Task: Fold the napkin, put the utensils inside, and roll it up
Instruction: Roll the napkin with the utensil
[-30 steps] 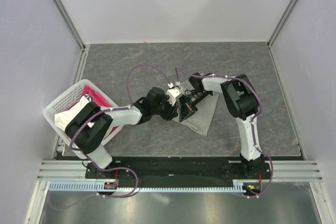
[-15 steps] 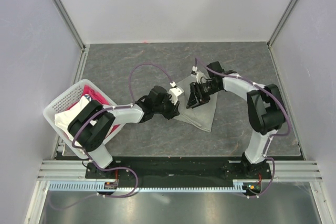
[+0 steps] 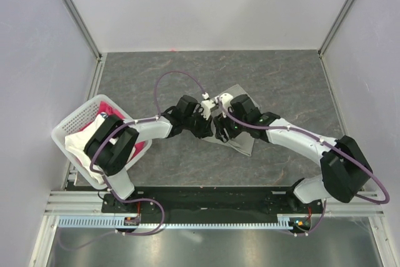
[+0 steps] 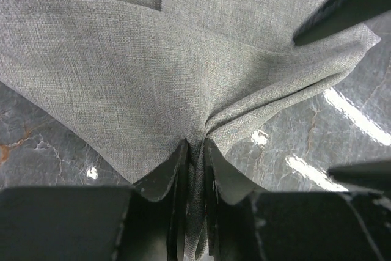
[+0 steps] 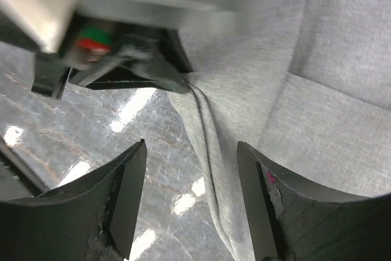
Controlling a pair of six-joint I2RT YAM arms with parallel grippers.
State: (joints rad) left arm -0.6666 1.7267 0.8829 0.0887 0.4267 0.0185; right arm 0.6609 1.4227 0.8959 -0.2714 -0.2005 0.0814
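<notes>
Basket point(image 3: 74, 120): white plastic lattice with a rounded rim, at the far left of the table, beside the left arm's base.
Pink cloth point(image 3: 111, 109): soft bright fabric bunched in the far part of the basket.
White cloth point(image 3: 78, 142): crumpled pale fabric in the near part of the basket, touching the pink one.
Cable point(image 3: 178, 74): thin, glossy and purple, arching in a loop above the left arm.
Left gripper point(image 4: 195, 151): matte black fingers pressed almost together, pinching a gathered fold at the napkin's near-left edge; creases fan out from the pinch.
Napkin point(image 4: 183, 59): grey-green cloth with a fine, visible weave, lying at mid table between the two grippers. It is mostly flat, with one layer lapped over another along straight edges, and only the pinched edge is lifted.
Right gripper point(image 5: 190, 146): smooth black curved fingers spread wide, holding nothing, hovering over the napkin's left edge just beside the left gripper.
Marking: a small red and green patch shows on the left gripper in the right wrist view, too blurred to read.
Table point(image 3: 281, 85): dark grey stone-patterned top with pale veins, glossy enough to throw back light.
</notes>
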